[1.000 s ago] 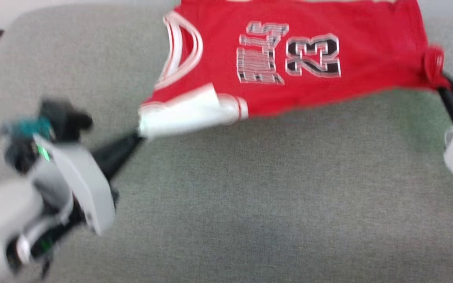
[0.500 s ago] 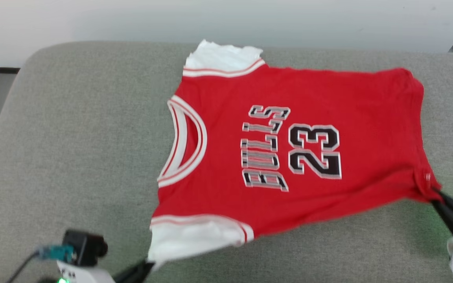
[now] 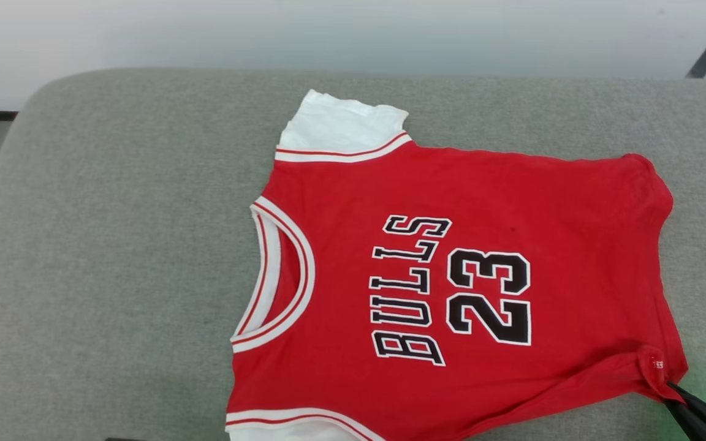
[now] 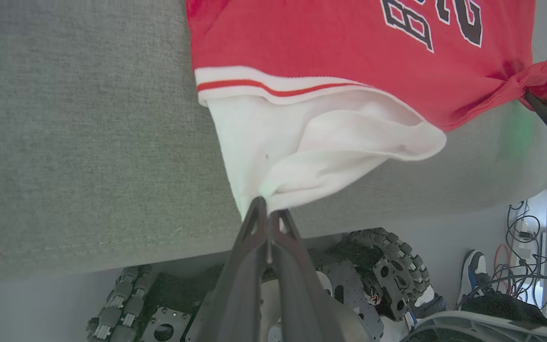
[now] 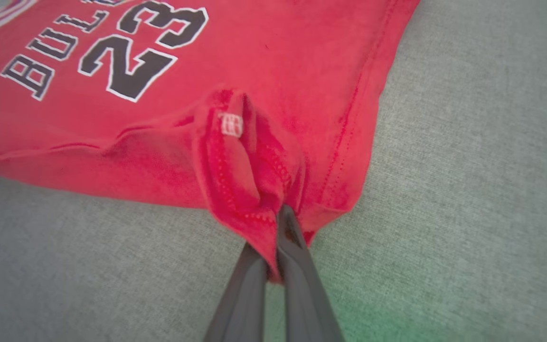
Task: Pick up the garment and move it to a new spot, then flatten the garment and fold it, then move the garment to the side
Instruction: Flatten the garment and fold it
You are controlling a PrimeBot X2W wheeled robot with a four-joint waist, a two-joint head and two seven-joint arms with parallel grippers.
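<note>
Fingers of the left gripper are pressed together on the cuff of a white sleeve. They pinch its edge just inside the front lip of a grey cushion. The right gripper is clamped the same way on a bunched hem corner of the same garment.

That garment is a red Bulls shirt. It lies face up across the middle of the cushion, with black "BULLS 23" lettering on the chest. Its striped neckline points to the robot's left and its hem to the right. The far white sleeve lies flat near the cushion's back edge. The near sleeve gapes open and lifts off the fabric where it is held, and the hem corner puckers upward.

This looks like the flattening step: the shirt is already spread out and pulled by two near corners. The next move probably calls for lowering both corners onto the cushion with the tension kept even, so no wrinkle forms. After that the fingers can let go and the fold can begin.

Counted:
- One shirt, with two white sleeves and one neckline.
- One cushion.
- Two grippers, each with two dark fingers.
- Below the cushion edge in the left wrist view, two knobbly wheels of a wheeled base, one shoe and a tangle of cables.
</note>
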